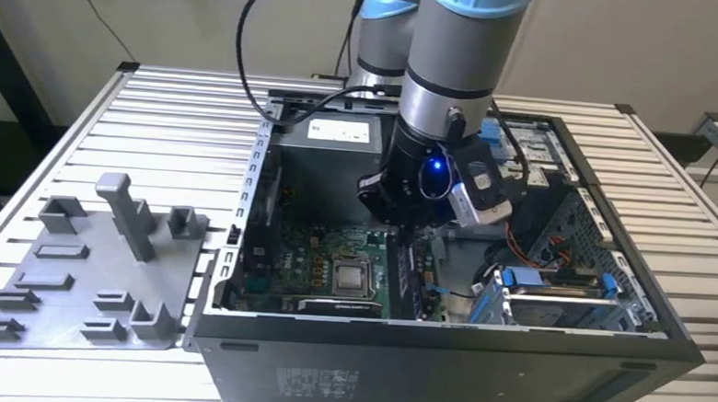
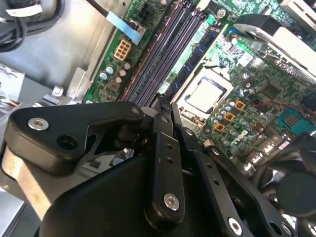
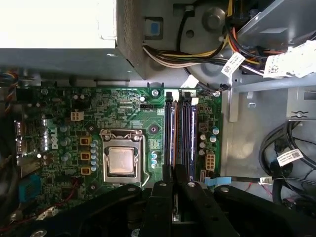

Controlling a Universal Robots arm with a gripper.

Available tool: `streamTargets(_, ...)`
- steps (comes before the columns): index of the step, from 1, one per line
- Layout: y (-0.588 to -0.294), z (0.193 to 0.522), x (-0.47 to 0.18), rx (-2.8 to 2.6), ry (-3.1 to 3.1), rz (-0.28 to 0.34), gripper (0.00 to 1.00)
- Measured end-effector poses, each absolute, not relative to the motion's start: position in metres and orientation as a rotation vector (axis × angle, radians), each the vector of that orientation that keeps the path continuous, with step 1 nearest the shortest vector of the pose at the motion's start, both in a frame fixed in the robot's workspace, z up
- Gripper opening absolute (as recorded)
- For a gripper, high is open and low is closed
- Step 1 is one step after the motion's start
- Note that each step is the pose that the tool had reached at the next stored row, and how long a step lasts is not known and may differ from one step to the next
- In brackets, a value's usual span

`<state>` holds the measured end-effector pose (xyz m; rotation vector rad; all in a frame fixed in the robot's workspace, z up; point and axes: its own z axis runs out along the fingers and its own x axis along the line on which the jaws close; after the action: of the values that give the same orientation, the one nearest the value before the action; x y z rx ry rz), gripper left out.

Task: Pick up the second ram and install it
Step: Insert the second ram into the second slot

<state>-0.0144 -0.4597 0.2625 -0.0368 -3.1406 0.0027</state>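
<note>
Fingers (image 3: 167,180) sitting drawn together, only a thin gap, nothing clearly pinched between. Gripper (image 3: 174,170) hanging low inside case (image 1: 449,371), tips meeting end of slots (image 3: 190,133). Ram (image 3: 171,133) appearing as dark strip standing in slot in line with tips; seating hard to judge. Motherboard (image 3: 98,103) lying beneath, socket (image 3: 121,160) near slots. Fixture plate (image 1: 85,279) resting on table (image 1: 167,117), at exterior view's left of case.
</note>
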Motion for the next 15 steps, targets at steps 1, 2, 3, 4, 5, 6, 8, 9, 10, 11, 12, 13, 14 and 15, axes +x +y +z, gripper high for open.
streamTargets(1,-0.460,0.261,-0.015,-0.039,-3.141,0.003,0.14)
streamTargets(2,-0.460,0.259,-0.015,-0.045,-3.141,0.003,0.14)
streamTargets(3,-0.460,0.257,-0.015,-0.052,-3.140,0.003,0.14)
streamTargets(4,-0.460,0.255,-0.015,-0.061,-3.140,0.003,0.14)
streamTargets(5,-0.460,0.253,-0.015,-0.072,-3.140,0.003,0.14)
streamTargets(6,-0.460,0.252,-0.015,-0.083,-3.140,0.003,0.14)
streamTargets(8,-0.461,0.248,-0.015,-0.110,-3.139,0.003,0.14)
streamTargets(9,-0.461,0.247,-0.015,-0.121,-3.138,0.003,0.14)
streamTargets(10,-0.461,0.247,-0.015,-0.124,-3.138,0.003,0.14)
streamTargets(11,-0.461,0.247,-0.015,-0.124,-3.138,0.003,0.14)
streamTargets(12,-0.461,0.247,-0.015,-0.124,-3.138,0.003,0.14)
streamTargets(13,-0.461,0.247,-0.015,-0.125,-3.138,0.003,0.14)
streamTargets(14,-0.461,0.247,-0.015,-0.125,-3.138,0.003,0.14)
streamTargets(15,-0.461,0.246,-0.015,-0.125,-3.138,0.002,0.14)
